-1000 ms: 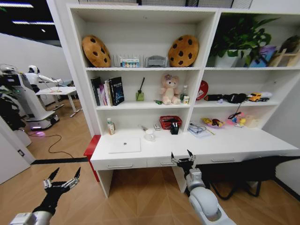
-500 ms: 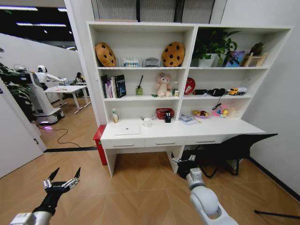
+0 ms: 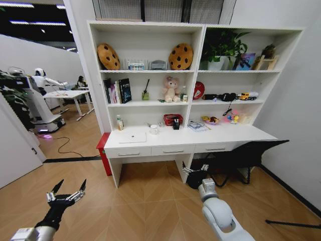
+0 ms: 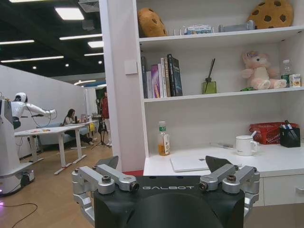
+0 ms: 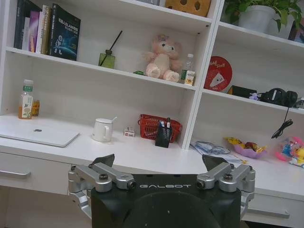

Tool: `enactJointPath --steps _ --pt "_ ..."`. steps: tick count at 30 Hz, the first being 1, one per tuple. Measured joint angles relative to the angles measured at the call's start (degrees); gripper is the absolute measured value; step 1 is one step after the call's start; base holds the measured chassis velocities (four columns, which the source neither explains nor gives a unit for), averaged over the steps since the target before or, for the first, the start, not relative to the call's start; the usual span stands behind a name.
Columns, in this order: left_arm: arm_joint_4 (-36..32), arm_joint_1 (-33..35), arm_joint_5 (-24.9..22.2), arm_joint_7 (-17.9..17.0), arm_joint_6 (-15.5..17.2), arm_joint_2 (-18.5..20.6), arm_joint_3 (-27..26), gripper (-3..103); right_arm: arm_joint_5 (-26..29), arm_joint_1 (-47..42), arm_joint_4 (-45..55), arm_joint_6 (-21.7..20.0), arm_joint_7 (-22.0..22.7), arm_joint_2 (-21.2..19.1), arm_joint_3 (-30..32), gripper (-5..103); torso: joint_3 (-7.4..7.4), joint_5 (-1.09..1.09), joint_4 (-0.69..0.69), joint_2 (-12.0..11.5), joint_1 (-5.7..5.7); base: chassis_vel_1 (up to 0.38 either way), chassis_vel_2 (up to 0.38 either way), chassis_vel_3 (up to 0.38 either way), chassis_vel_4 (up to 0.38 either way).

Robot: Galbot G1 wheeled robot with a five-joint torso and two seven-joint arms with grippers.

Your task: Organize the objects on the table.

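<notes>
Standing well back from the table [image 3: 220, 136], the robot carries both arms low and forward over the wooden floor, which I judge a travelling posture, hands kept clear until the desk is within reach. The left gripper [image 3: 66, 193] hangs at the lower left with its fingers spread and nothing between them; the right gripper [image 3: 196, 170] sits ahead of the desk's right drawers, likewise spread and empty. The laptop [image 3: 132, 137] lies closed and flat on the desk's left end, well apart from both grippers and above their level. A white mug [image 5: 101, 130] stands just beside the laptop, with a red basket [image 5: 153, 127] and a black pen holder [image 5: 163, 136] farther along the back.
</notes>
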Motion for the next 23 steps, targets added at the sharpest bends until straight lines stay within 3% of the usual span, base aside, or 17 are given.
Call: enactJointPath --steps 23 --pt "0.0 0.0 0.0 0.0 0.0 0.0 0.0 100 0.0 0.0 0.1 -0.1 0.1 0.0 0.0 100 0.00 0.00 0.01 0.0 -0.01 0.000 0.000 0.000 0.000"
